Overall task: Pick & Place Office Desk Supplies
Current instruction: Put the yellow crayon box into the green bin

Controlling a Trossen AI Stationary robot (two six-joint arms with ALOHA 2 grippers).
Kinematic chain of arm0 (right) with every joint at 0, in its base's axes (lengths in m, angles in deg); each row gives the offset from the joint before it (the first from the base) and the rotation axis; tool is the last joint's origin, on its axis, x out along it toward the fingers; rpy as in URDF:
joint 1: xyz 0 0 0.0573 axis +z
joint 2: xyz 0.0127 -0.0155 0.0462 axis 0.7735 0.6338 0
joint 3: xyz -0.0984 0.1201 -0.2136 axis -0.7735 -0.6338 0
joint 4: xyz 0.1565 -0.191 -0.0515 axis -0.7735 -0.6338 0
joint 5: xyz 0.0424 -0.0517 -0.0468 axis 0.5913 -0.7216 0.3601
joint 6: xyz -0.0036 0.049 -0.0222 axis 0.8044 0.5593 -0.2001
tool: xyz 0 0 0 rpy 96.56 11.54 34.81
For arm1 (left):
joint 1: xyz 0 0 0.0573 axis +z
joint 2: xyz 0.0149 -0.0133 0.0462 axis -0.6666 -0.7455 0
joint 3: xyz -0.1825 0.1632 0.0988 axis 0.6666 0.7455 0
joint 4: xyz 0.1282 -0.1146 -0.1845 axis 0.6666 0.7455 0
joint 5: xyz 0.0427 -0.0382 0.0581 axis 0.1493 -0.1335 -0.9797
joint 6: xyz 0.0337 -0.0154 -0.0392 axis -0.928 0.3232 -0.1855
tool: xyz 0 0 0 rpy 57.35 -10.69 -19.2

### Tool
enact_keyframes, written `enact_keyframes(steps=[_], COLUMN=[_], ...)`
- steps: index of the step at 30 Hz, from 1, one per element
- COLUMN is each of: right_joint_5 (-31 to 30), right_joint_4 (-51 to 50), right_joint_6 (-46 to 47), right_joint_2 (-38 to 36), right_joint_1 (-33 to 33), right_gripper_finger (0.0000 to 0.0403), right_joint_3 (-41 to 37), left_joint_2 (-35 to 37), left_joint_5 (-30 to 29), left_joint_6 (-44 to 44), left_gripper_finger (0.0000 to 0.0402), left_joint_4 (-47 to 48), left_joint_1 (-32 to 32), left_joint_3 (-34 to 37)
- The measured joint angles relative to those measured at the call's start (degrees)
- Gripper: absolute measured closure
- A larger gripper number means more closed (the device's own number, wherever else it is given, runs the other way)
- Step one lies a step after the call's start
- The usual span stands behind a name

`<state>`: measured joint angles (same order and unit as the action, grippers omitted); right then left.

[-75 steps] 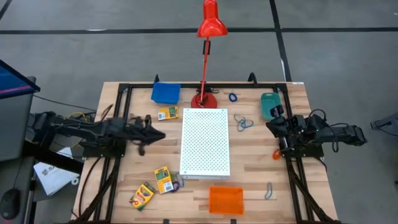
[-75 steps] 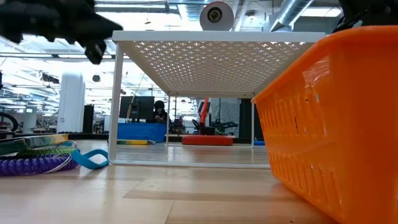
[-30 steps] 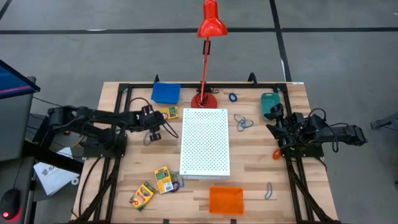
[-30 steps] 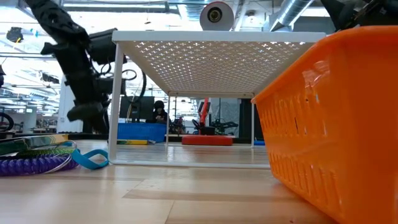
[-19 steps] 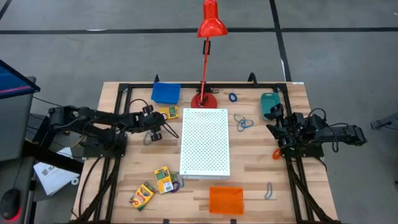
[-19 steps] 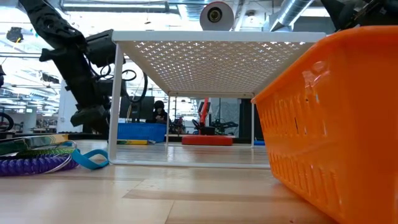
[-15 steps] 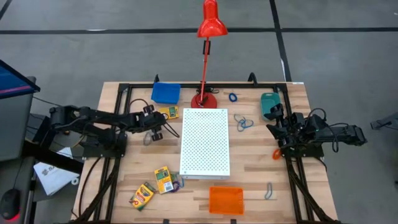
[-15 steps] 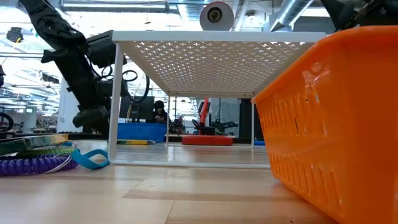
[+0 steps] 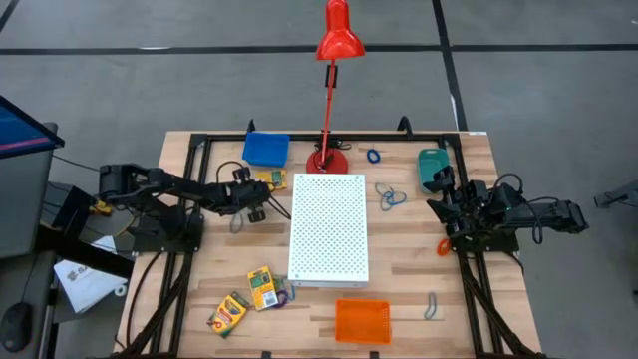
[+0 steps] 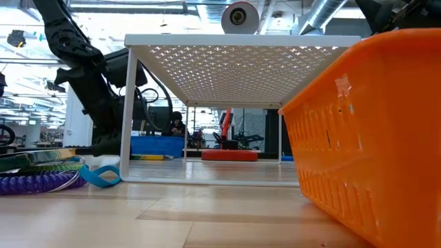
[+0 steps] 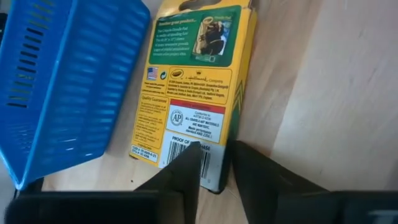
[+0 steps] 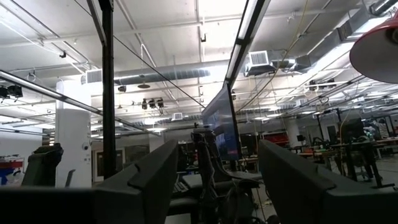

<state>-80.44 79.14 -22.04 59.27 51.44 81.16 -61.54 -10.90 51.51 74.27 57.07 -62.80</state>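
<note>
The left gripper point(image 9: 261, 195) reaches in from the worktop's left edge toward the far left part of the table, its tip just at a crayon box point(image 9: 269, 180) that lies flat beside the blue tray point(image 9: 265, 149) near the far edge. In the left wrist view the fingers point(image 11: 186, 171) stand slightly apart with a narrow gap between them, one fingertip overlapping the near end of this crayon box point(image 11: 193, 93) (barcode end toward the camera); whether they touch it cannot be told. The blue tray point(image 11: 59, 87) lies alongside the box, its slatted wall right next to it.

The right gripper point(image 9: 444, 194) waits at the right edge of the worktop, just beside the teal tray point(image 9: 432, 168). Its fingers point(image 12: 146, 180) are partly open and hold nothing, pointing out into the room.

Elsewhere on the table: two more crayon boxes point(image 9: 262, 287) lie near the front left corner, a white perforated board point(image 9: 328, 228) stands in the middle, and an orange tray point(image 9: 362, 321) sits at the front edge. Blue loops point(image 9: 389, 196) lie between the board and the right arm, one small blue loop point(image 9: 373, 156) near the red lamp point(image 9: 332, 60) at the far edge, and an orange loop point(image 9: 443, 246) by the right edge.
</note>
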Motion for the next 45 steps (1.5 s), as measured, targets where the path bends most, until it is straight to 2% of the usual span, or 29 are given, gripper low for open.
enact_keyframes(steps=[5,18,25,35,38,41,45], right_joint_5=[0.0,0.0,0.0,0.0,0.0,0.0,0.0], right_joint_4=[-0.2,-0.6,-0.8,-1.1,-1.1,-1.2,-1.2], right_joint_6=[0.0,1.1,1.1,1.1,1.1,1.1,1.0], right_joint_2=[0.0,0.0,0.0,0.0,0.0,0.0,0.0], right_joint_1=[0.0,0.0,0.0,0.4,0.4,0.5,0.5], right_gripper_finger=[0.0184,0.0184,0.0184,0.0184,0.0184,0.0184,0.0184], right_joint_3=[0.0,0.0,0.0,0.0,0.0,0.0,0.0], left_joint_2=[-0.1,-0.1,1.3,12.0,13.9,13.9,10.8], left_joint_5=[0.0,0.2,1.8,1.1,3.1,3.7,5.5], left_joint_6=[0.0,1.5,6.4,11.6,10.2,9.1,5.4], left_gripper_finger=[0.0388,0.0401,0.0401,0.0401,0.0399,0.038,0.0322], left_joint_4=[0.5,0.7,2.7,7.6,6.9,6.8,5.6], left_joint_1=[0.1,-2.1,-6.9,-12.8,-14.0,-14.2,-14.1], left_joint_3=[0.1,0.1,0.2,0.2,0.2,0.2,0.2])
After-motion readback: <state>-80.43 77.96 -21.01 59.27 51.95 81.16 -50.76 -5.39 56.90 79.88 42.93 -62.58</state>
